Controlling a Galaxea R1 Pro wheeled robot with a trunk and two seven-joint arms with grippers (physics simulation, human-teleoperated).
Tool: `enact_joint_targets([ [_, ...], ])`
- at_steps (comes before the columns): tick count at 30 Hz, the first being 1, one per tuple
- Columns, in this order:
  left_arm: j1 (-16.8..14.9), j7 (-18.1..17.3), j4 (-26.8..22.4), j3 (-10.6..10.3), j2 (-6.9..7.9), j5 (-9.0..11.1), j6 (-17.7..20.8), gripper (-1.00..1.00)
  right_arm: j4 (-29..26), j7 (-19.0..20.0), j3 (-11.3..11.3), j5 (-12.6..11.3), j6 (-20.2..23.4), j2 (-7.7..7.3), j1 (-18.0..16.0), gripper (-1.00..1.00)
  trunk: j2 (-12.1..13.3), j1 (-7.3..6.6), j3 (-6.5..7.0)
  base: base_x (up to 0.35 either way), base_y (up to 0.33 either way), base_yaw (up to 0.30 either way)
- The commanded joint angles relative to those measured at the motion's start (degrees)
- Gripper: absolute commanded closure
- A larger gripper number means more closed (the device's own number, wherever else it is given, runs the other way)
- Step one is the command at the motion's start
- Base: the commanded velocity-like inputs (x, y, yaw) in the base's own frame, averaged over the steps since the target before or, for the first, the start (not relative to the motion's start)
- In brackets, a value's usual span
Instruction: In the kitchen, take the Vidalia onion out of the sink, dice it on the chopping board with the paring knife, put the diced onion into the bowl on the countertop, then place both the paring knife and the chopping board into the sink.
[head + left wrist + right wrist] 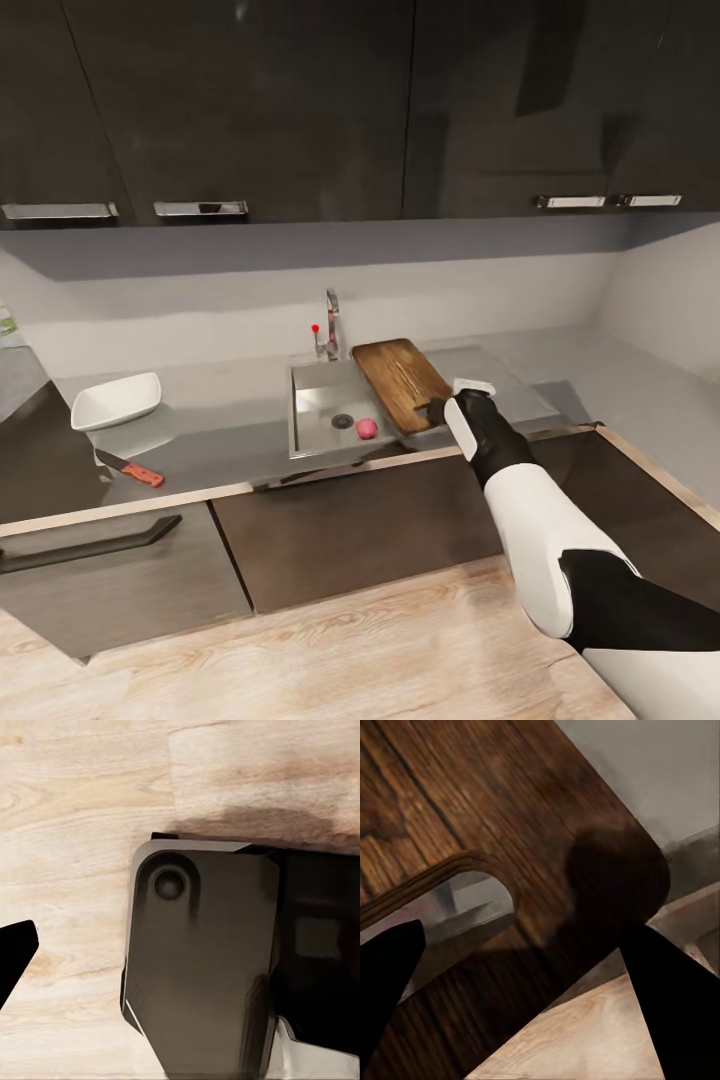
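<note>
Your small round pink-red Vidalia onion (366,428) sits in the steel sink basin (320,392), just beside the drain. Brown wooden chopping board (400,382) is at the sink's right edge. Red-handled paring knife (130,468) lies flat on grey countertop (230,430), near the white squarish bowl (116,400).

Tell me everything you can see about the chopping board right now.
The chopping board is a dark brown wooden rectangle with rounded corners and visible grain. It is at the steel drainboard just right of the sink basin, angled, its far end near the tap. The right wrist view shows a slot-like cutout near one corner. The right end effector is at its near corner, fingers spread apart on either side; contact is unclear.
</note>
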Motion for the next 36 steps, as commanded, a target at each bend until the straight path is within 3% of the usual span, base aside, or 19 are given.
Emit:
enact_joint_targets([
  [1,0.0,0.0,0.1,0.0,0.01,0.6,0.0,-1.00,-0.1,0.6,0.2,1.3,0.3,0.03,-0.1,1.00,-0.1,0.03,-0.08,0.000,0.000,0.000],
  [3,0.0,0.0,0.3,0.0,0.01,0.6,0.0,-1.00,0.4,2.8,1.1,3.4,0.3,0.04,-0.1,1.00,-0.1,0.03,-0.08,0.000,0.000,0.000],
  [4,0.0,0.0,0.4,0.0,0.01,0.6,0.0,-1.00,0.7,5.8,1.5,5.5,0.3,0.05,-0.1,1.00,-0.1,0.03,-0.08,0.000,0.005,0.000],
  [9,0.0,0.0,0.5,0.0,0.01,0.6,0.0,-1.00,0.9,12.7,1.8,7.6,0.8,0.03,-0.1,1.00,-0.1,0.03,-0.08,0.000,0.070,0.000],
  [19,0.0,0.0,0.6,0.0,0.01,0.6,0.0,-1.00,1.0,15.0,1.8,8.0,1.5,0.03,-0.1,1.00,-0.1,0.03,-0.08,0.000,0.216,0.000],
  [27,0.0,0.0,0.6,0.0,0.01,0.6,0.0,-1.00,1.0,19.4,1.9,10.1,1.6,0.03,-0.1,1.00,-0.1,0.03,-0.08,0.001,0.280,0.000],
  [36,0.0,0.0,0.6,0.0,0.01,0.6,0.0,-1.00,1.1,19.9,1.9,10.4,1.7,0.03,-0.1,1.00,-0.1,0.03,-0.08,0.123,0.290,0.000],
])
